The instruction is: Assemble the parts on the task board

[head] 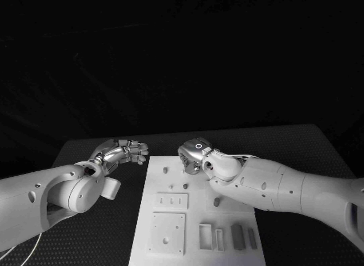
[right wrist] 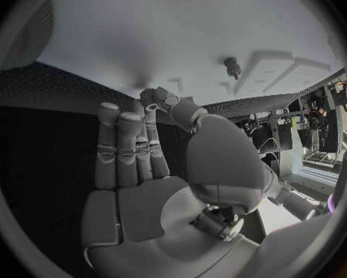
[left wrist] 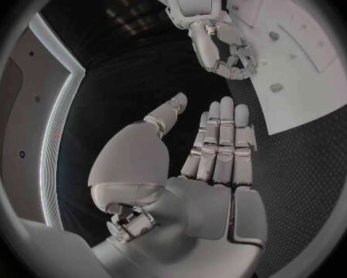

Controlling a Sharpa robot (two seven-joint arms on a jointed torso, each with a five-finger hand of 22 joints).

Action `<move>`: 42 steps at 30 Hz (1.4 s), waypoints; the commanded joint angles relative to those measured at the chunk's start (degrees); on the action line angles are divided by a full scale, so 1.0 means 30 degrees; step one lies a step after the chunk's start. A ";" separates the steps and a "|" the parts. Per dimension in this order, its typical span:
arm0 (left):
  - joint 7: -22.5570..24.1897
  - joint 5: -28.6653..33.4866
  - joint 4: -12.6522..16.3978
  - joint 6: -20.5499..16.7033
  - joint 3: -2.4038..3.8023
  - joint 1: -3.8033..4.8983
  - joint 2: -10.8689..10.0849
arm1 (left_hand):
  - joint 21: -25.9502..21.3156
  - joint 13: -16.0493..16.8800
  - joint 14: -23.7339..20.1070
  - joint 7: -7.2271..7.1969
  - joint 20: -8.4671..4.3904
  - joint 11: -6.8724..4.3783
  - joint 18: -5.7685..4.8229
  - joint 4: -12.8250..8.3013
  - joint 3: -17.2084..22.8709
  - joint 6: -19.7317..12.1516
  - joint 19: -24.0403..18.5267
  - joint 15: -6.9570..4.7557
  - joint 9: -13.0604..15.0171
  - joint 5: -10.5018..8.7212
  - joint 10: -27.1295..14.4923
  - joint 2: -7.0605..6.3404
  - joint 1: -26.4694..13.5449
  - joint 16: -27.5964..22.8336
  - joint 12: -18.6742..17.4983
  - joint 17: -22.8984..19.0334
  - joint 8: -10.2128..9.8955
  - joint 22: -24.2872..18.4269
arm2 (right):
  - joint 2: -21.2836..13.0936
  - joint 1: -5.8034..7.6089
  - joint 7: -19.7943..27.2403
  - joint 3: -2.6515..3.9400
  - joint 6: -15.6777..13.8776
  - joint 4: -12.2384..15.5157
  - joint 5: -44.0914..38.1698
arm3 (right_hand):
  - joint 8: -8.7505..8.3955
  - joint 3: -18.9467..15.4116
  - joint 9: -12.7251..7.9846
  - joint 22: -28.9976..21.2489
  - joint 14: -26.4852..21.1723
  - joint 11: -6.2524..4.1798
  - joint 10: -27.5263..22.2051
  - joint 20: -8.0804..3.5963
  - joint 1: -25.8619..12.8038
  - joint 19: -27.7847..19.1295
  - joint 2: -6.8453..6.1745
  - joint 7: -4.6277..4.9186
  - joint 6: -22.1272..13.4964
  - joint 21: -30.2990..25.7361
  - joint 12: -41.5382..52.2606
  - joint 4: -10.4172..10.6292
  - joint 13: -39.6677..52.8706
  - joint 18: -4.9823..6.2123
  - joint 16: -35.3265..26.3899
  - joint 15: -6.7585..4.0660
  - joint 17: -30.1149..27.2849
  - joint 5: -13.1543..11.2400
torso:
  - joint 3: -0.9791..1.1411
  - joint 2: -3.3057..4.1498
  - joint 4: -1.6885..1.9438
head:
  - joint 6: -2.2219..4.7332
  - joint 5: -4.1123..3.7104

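The right hand [head: 194, 155] was closed on a small part over the task board [head: 175, 183], so it should have opened slowly to let go of the small part [right wrist: 233, 67] between its fingertips.

Task board [head: 194, 221] lies mid worktop [head: 301, 144]; left hand [head: 127, 151] just beside its far-left corner, right hand [head: 194, 155] over its far edge.

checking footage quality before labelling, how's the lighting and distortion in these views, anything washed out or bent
Head view: the room behind is near black, while the task board stays bright with its recesses readable. Left wrist view: fisheye bends the board's straight edges; the left hand is evenly lit. Right wrist view: the board overhead looks pale and flat, and the right hand sits in dimmer light.
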 commanded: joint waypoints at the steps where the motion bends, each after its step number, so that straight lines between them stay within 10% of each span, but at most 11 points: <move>1: 0.0109 -0.0048 0.0044 -0.0022 0.0019 0.0043 0.0017 | 0.0072 -0.0026 0.0024 0.0128 0.0001 -0.0023 0.0236 -0.0116 0.0044 0.0064 -0.0147 0.0079 -0.0024 -0.0035 0.0097 -0.0024 -0.0165 -0.0082 -0.0065 0.0027 -0.0128 0.0349 | 0.0095 -0.0025 0.0324 -0.0012 0.0273 -0.0069 0.0367 | -0.0184 0.0150 0.0005 0.0369 -0.0426 0.0066 0.0456 -0.0005 0.0041 -0.0254 -0.0159 0.0140 -0.0202 0.0092 -0.0206 0.0035 0.0004 0.0887 -0.0042 -0.0130 -0.0054 0.0040 | 0.0011 0.0002 0.0013 | 0.0011 0.0010; 7: 0.0099 -0.0050 0.0047 -0.0027 0.0019 0.0055 -0.0005 | 0.0074 -0.0027 0.0024 0.0129 0.0002 -0.0021 0.0237 -0.0120 0.0049 0.0062 -0.0149 0.0080 -0.0026 -0.0036 0.0097 -0.0030 -0.0171 -0.0085 -0.0073 0.0032 -0.0132 0.0350 | 0.0150 -0.0027 0.0276 -0.0012 -0.0062 -0.0147 0.0645 | -0.1222 0.0288 -0.0357 0.0317 -0.0682 0.0758 -0.1455 0.0161 0.0207 -0.0631 -0.0757 0.0929 -0.2002 -0.0013 -0.0768 0.0039 -0.0340 0.0887 -0.0119 0.0542 -0.0206 0.0038 | 0.0016 0.0021 0.0002 | 0.0009 0.0043; 27: 0.0090 -0.0051 -0.0008 -0.0104 0.0017 0.0061 -0.0016 | 0.0087 -0.0036 0.0024 0.0139 0.0004 -0.0009 0.0243 -0.0153 0.0081 0.0035 -0.0158 0.0082 -0.0035 -0.0043 0.0085 -0.0056 -0.0184 -0.0104 -0.0123 0.0057 -0.0156 0.0352 | -0.0015 -0.0025 -0.0041 -0.0012 -0.0141 0.0070 0.0713 | -0.1396 0.0268 -0.0408 0.0329 -0.0928 0.0941 -0.2043 0.0339 0.0278 -0.0887 -0.1384 0.1113 -0.2405 -0.0020 -0.0709 0.0315 -0.0374 0.0887 -0.0056 0.0722 -0.0335 0.0036 | 0.0010 0.0002 -0.0020 | 0.0000 0.0007; 42: 0.0197 -0.0046 -0.0095 -0.0425 0.0017 0.0061 -0.0104 | 0.0122 -0.0097 0.0041 0.0218 0.0008 0.0082 0.0258 -0.0185 0.0145 -0.0137 -0.0163 0.0081 -0.0084 -0.0226 -0.0098 -0.0131 -0.0275 -0.0149 -0.0343 0.0134 -0.0277 0.0347 | -0.1185 -0.0007 0.0009 0.0164 -0.2008 0.1815 0.2176 | -0.2044 -0.0704 -0.0686 0.0371 -0.1246 0.1614 -0.4229 0.0524 -0.0597 -0.1378 -0.2190 0.1661 -0.3914 0.0019 -0.0707 -0.0017 -0.1053 0.0887 0.0168 0.1379 -0.0513 0.0039 | 0.0027 0.0011 -0.0035 | 0.0138 0.0001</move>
